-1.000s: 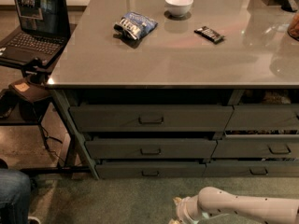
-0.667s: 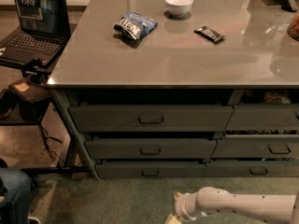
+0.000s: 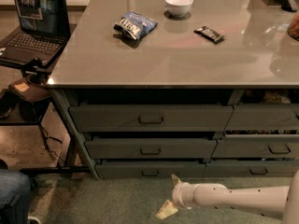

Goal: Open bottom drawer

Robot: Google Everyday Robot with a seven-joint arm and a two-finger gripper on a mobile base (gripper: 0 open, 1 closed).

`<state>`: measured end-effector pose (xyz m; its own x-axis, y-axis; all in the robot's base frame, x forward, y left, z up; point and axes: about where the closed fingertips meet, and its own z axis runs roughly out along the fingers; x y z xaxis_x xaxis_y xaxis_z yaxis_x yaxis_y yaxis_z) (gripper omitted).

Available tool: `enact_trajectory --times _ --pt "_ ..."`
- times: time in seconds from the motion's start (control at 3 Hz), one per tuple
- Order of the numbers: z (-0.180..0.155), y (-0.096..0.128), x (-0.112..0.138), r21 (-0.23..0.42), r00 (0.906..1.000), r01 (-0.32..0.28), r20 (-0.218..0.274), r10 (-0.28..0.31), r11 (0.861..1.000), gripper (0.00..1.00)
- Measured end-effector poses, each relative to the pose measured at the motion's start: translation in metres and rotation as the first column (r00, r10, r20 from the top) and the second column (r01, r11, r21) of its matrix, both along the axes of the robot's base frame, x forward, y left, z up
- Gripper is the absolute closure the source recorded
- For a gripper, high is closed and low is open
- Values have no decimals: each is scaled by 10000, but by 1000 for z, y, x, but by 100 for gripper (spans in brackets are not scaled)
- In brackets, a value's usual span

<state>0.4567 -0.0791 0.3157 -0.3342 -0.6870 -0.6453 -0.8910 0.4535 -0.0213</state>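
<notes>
The bottom drawer (image 3: pixel 121 170) is the thin dark grey panel lowest in the left stack, with a small rectangular pull handle (image 3: pixel 150 173) at its centre. Its front sits about flush with the frame. My gripper (image 3: pixel 169 195) hovers over the green carpet in front of that drawer, just below and slightly right of the handle. It is open, one fingertip (image 3: pixel 175 179) pointing up toward the drawer front and the other lower down, with nothing between them. My white arm (image 3: pixel 233 199) reaches in from the right edge.
Two taller drawers (image 3: pixel 149 118) sit above, and a neighbouring stack (image 3: pixel 261 147) is to the right. On the grey tabletop (image 3: pixel 177 59) lie a chip bag (image 3: pixel 134 25), a white bowl (image 3: pixel 179 4) and a snack bar (image 3: pixel 209 33). A laptop (image 3: pixel 35 22) stands on a side stand at left. A person's knee (image 3: pixel 11 195) is at lower left.
My gripper has risen from the bottom edge of the view and come closer to the bottom drawer's handle. The drawers have not moved.
</notes>
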Motion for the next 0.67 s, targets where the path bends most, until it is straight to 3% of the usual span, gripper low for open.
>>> enact_trajectory --times 0.33,0.67 --pt "0 0 0 0 10000 -1 0 1 10000 0" --pt "1 -7 13 -202 9983 40 577 -29 9998 0"
